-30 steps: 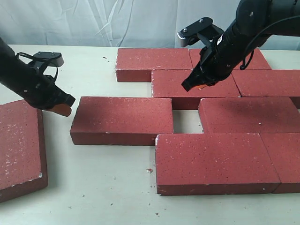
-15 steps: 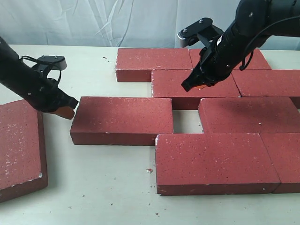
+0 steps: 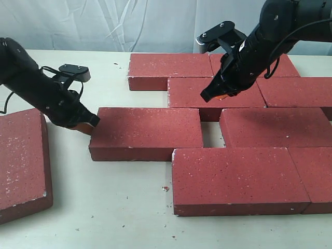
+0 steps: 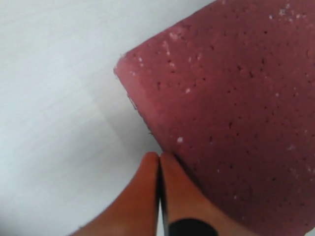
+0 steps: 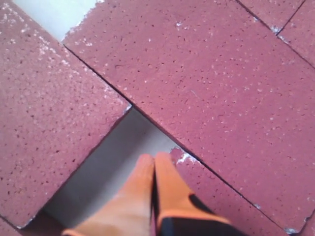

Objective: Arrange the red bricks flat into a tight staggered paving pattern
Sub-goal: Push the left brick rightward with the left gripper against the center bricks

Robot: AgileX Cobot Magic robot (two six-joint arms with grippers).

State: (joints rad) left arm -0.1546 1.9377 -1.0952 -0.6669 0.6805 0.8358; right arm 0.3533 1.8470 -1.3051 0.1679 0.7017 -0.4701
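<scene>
- White creased cloth backdrop (image 3: 104, 26) hangs behind a pale table (image 3: 104, 207).
- Most of the red bricks (image 3: 244, 179) lie flat on the right side of the table, packed in staggered rows.
- One loose brick (image 3: 21, 161) lies apart at the left edge, turned at an angle.
- The middle brick (image 3: 148, 132) lies flat just left of the paved group, with a small gap (image 3: 210, 134) between it and its row neighbour.
- The left gripper (image 3: 85, 126) has its orange fingertips (image 4: 147, 172) pressed together, against that brick's short left end.
- The right gripper (image 3: 220, 96) is above the second row near the gap, fingers pressed together and holding nothing.
- Dark crumbs (image 3: 165, 189) dot the table in front.
</scene>
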